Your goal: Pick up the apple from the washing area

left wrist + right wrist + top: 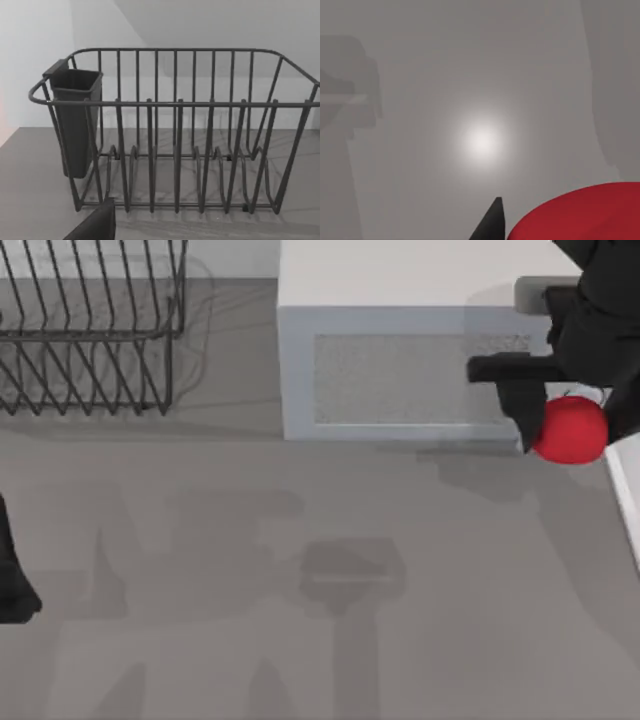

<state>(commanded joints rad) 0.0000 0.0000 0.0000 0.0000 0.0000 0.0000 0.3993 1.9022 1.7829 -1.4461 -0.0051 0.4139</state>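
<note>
A: Apple position?

B: At the table's right side, just in front of the white microwave, clasped in the right tool and, judging by its shadow, raised off the surface.

A: Procedure for the lift?

B: Grip was to be held steady, travel straight up, clear of the microwave face.

A: Surroundings?

B: Plain grey table; wire dish rack with dark cup at far left. Left tool was parked at the left edge; whether it was clenched or released, I could not tell.

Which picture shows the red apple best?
The top view: the whole apple shows, round and red, at the right gripper beside the white box. The right wrist view catches just an edge of it.
</note>
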